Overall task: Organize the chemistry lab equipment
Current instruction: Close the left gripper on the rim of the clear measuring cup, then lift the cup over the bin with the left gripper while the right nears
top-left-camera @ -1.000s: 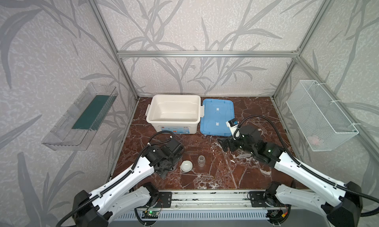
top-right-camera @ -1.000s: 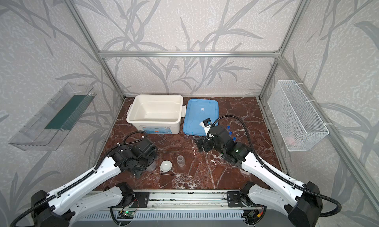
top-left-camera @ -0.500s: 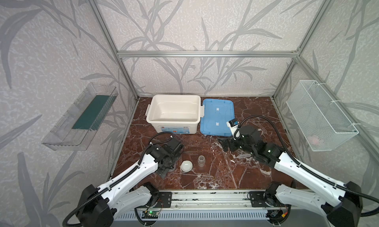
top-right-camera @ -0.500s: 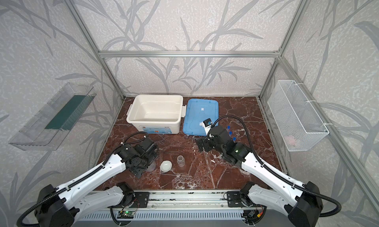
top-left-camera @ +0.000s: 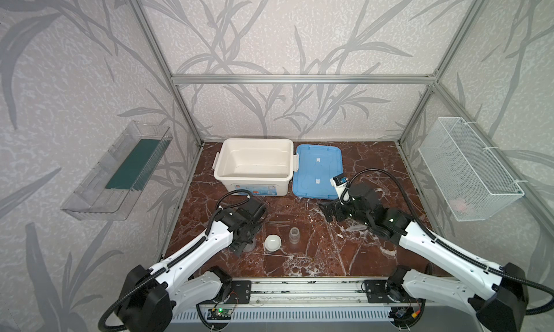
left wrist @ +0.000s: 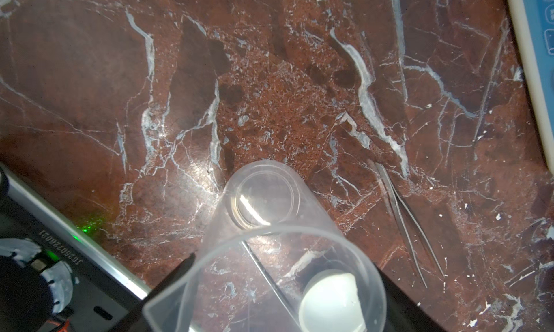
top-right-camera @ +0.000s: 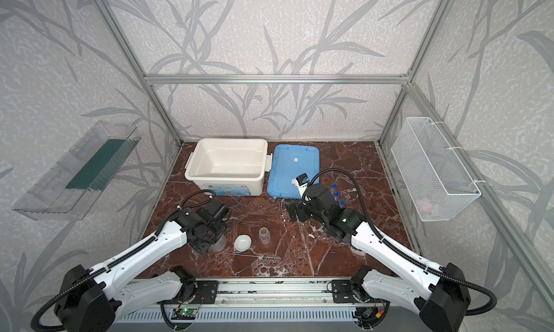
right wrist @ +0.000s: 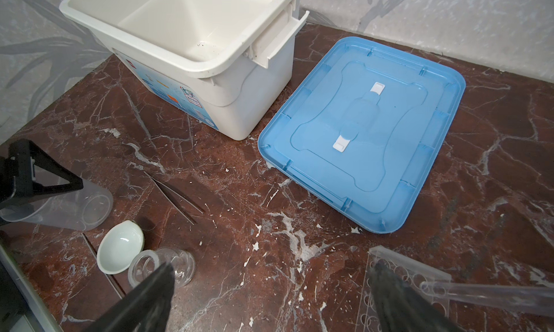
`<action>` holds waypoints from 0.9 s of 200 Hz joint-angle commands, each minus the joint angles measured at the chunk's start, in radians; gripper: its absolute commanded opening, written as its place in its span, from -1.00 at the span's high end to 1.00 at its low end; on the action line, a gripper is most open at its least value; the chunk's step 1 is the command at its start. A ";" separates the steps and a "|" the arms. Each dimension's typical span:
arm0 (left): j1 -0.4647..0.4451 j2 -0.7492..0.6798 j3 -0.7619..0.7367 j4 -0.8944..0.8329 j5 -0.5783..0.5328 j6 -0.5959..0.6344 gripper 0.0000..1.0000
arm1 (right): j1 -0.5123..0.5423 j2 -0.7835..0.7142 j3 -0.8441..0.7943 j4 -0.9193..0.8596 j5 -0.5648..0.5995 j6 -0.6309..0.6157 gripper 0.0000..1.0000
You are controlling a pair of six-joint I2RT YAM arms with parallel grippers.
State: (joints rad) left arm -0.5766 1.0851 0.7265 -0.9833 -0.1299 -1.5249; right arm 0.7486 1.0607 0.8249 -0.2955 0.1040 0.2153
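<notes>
Left hand [left wrist: 287, 273] straddles the mouth of the clear plastic beaker [right wrist: 75, 207], near-left on the glossy red-brown marbled worktop [top-left-camera: 329, 255], just beside the small white round dish [right wrist: 120, 246]; pinched or not, I cannot tell. I'd close gently, lift straight, mind the thin pale rod [top-left-camera: 281, 255] lying by it. Right hand [right wrist: 272, 273] gapes empty. Leaf-patterned walls [top-left-camera: 269, 45], metal frame [top-left-camera: 299, 78] close

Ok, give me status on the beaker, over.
Left gripper straddles clear beaker, grip unconfirmed. Right gripper open, empty. White dish and thin rod close beside beaker.
</notes>
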 commanded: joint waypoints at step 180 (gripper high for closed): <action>0.110 0.069 0.735 -0.271 -0.280 0.398 -0.47 | 0.043 0.275 0.350 0.066 -0.174 -0.015 -0.99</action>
State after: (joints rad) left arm -0.5133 1.0950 1.3430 -1.2343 -0.3351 -1.2755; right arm 0.7776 1.2713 1.0893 -0.2813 -0.0093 0.2001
